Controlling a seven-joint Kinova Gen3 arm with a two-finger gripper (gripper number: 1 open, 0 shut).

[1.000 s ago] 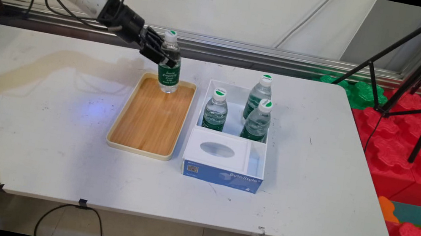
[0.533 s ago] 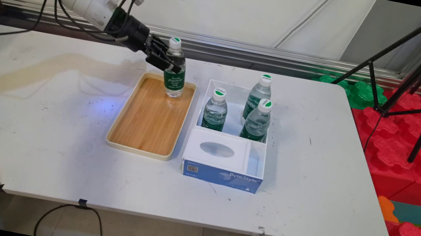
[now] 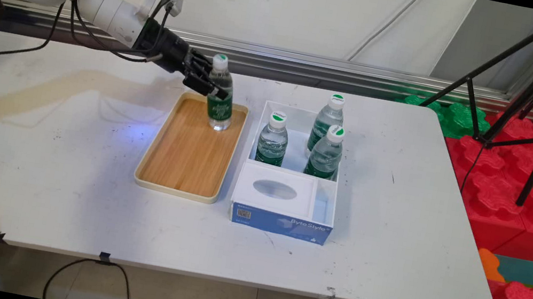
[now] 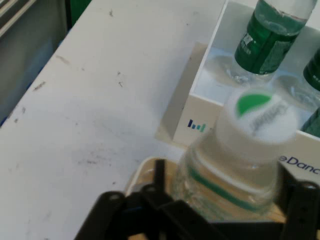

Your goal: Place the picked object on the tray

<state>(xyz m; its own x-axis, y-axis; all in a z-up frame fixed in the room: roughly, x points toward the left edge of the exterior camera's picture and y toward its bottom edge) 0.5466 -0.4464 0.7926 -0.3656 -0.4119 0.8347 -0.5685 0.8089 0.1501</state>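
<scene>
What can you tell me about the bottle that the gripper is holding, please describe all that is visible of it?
The held bottle is small and of clear plastic, with a white cap bearing a green mark and a green label round its middle. It looks full of water. It leans slightly, its base over the far right corner of the wooden tray; whether it touches the tray cannot be told. The gripper clamps it below the neck from the left. The white box with three like bottles stands to its right.

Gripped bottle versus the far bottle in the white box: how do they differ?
The gripped bottle is tilted over the wooden tray's far end, with the gripper closed on it. The far bottle stands upright and untouched in the white box, beside two others. Both are clear, with green labels and white caps.
</scene>
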